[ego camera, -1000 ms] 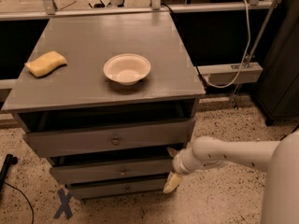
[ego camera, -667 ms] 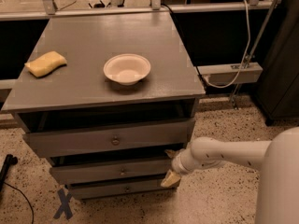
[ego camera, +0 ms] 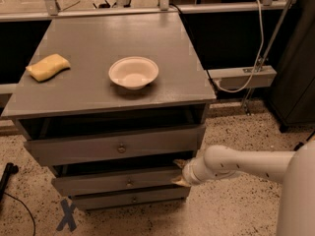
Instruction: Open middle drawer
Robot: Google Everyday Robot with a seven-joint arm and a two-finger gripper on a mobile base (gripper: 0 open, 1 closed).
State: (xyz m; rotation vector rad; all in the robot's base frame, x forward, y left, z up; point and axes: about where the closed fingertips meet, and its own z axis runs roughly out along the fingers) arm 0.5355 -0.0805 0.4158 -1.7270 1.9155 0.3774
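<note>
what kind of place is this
Probably a robot test lab, not a home: a blue tape X marks the speckled floor, a white cable hangs behind the grey cabinet, and the gripper sits at the middle drawer's right end.

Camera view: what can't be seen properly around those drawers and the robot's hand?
- Gripper at the middle drawer's right end: its hold is lost against the dark gap.
- Middle drawer's inside: shadowed under the top drawer.
- Top drawer's inside: hidden beneath the tabletop.
- Robot arm: cut off at the right edge.
</note>
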